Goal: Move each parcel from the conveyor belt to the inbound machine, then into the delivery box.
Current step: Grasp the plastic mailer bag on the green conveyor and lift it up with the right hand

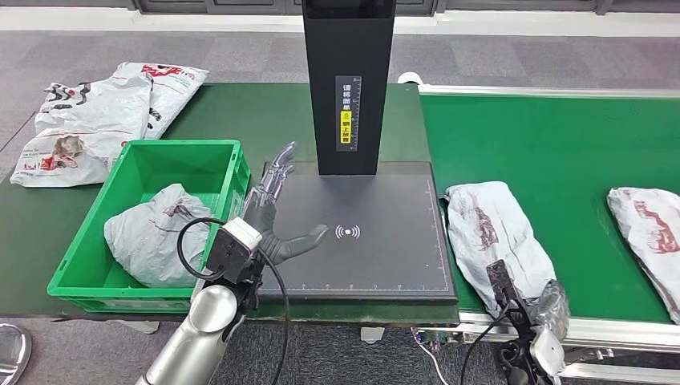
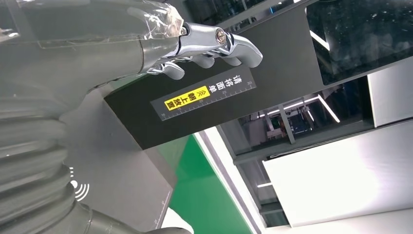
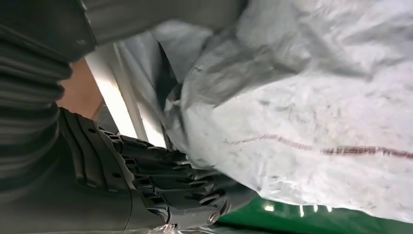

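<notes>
Running along the right side, the green conveyor belt (image 1: 561, 144) carries a grey parcel (image 1: 489, 233) near its front edge and a second parcel (image 1: 649, 228) further right. Beside it, the inbound machine (image 1: 361, 241) has a flat black plate and an upright black column. At the left stands the green delivery box (image 1: 208, 160), with a third parcel (image 1: 148, 233) inside. Spare bags (image 1: 88, 120) lie on the table behind it. Over the plate's left part, the left hand (image 1: 277, 220) is spread and holds nothing. Right hand (image 3: 160, 190) lies against the first parcel's near end, fingers curled under it; whether it truly grips it I cannot tell
</notes>
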